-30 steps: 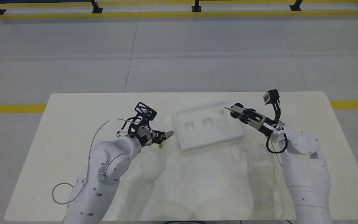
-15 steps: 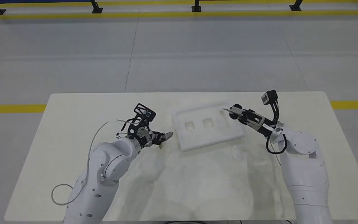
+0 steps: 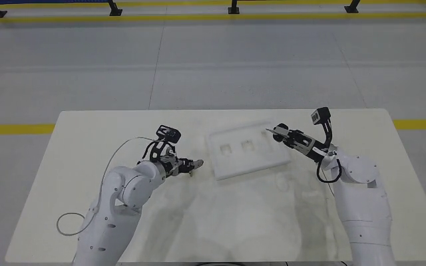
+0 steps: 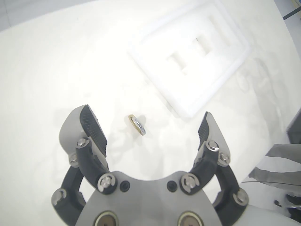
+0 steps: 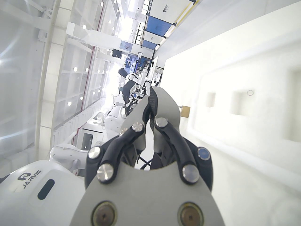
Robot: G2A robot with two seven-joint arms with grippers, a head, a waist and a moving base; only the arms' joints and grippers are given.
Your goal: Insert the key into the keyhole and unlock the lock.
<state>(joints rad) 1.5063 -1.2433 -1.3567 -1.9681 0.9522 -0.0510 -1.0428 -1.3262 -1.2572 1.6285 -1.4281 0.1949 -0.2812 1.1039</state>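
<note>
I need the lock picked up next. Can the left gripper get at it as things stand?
Probably yes: the left gripper is open, and the lock sits on the bare table right at its gap, nothing covering it; the foam tray lies apart.

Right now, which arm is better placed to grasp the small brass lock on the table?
Left. The left gripper is open right at the lock. The right gripper is shut, at the opposite side of the foam tray.
</note>
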